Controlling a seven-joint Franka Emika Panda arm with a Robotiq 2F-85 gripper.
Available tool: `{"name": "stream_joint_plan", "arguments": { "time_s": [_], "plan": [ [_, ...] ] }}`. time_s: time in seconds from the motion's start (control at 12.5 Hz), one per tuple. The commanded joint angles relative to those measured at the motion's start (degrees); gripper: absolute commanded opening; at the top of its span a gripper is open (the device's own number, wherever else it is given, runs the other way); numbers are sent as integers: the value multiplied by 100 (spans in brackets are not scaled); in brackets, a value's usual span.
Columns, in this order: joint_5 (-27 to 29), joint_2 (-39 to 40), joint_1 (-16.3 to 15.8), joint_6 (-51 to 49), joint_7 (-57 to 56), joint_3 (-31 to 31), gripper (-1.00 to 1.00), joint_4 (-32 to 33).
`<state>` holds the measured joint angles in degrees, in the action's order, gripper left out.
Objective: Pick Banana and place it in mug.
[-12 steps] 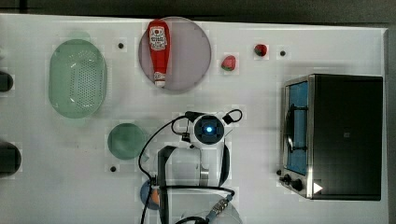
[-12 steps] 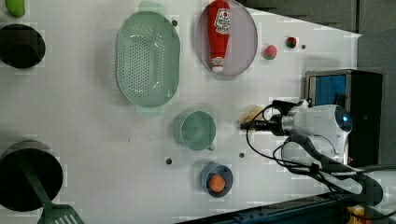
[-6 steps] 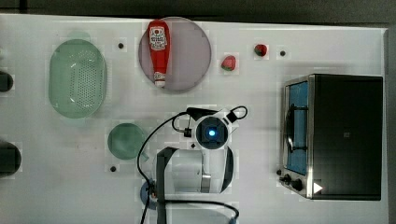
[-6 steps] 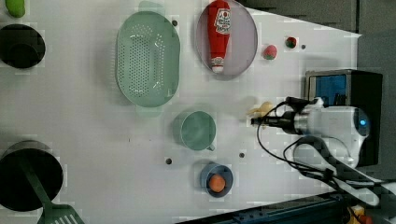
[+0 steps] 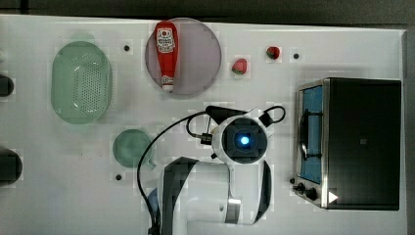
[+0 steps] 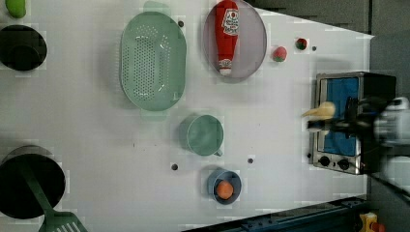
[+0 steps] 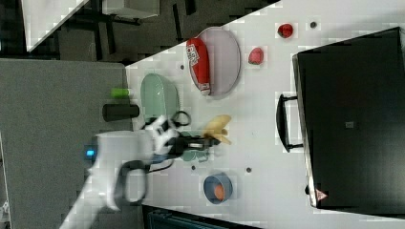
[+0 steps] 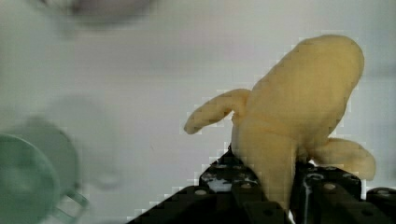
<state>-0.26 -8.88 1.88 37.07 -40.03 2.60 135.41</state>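
The banana (image 8: 299, 107), a pale-yellow peeled piece with flaps of peel hanging out, stands up between my gripper's (image 8: 273, 184) black fingers, which are shut on its lower end. In the left view the banana (image 6: 321, 111) hangs off the table in front of the oven, with the gripper (image 6: 333, 124) just behind it. In the right view the gripper (image 7: 210, 140) carries the banana (image 7: 217, 128) above the white table. The teal mug (image 6: 205, 135) stands upright and empty at mid-table, apart from the gripper, and shows as well in the top view (image 5: 131, 147) and the wrist view (image 8: 23, 182).
A green colander (image 5: 80, 81) sits at the top view's left. A ketchup bottle (image 5: 165, 49) lies on a grey plate (image 5: 200, 58). Two strawberries (image 5: 239, 66) lie near it. A toaster oven (image 5: 352, 142) stands at the top view's right. A blue bowl (image 6: 223, 186) holds an orange.
The fingers have closed further on the banana. The arm has carried it up and toward the left view's right, away from the mug and in front of the oven.
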Motion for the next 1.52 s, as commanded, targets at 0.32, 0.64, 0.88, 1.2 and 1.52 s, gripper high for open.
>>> {"name": "stream_joint_plan", "arguments": {
  "time_s": [0.32, 0.64, 0.88, 1.2, 1.52],
  "plan": [
    [-3, -859, -48, -1419, 52, -458, -49, -726],
    [264, -991, -131, -1914, 1475, -1197, -49, -757],
    [673, -716, -197, -1890, 2622, -1815, -49, -756],
    [707, 126, -212, -1111, 4043, -2604, -49, -745],
    [691, 1117, -213, -273, 4457, -2801, -49, -746]
  ]
}}
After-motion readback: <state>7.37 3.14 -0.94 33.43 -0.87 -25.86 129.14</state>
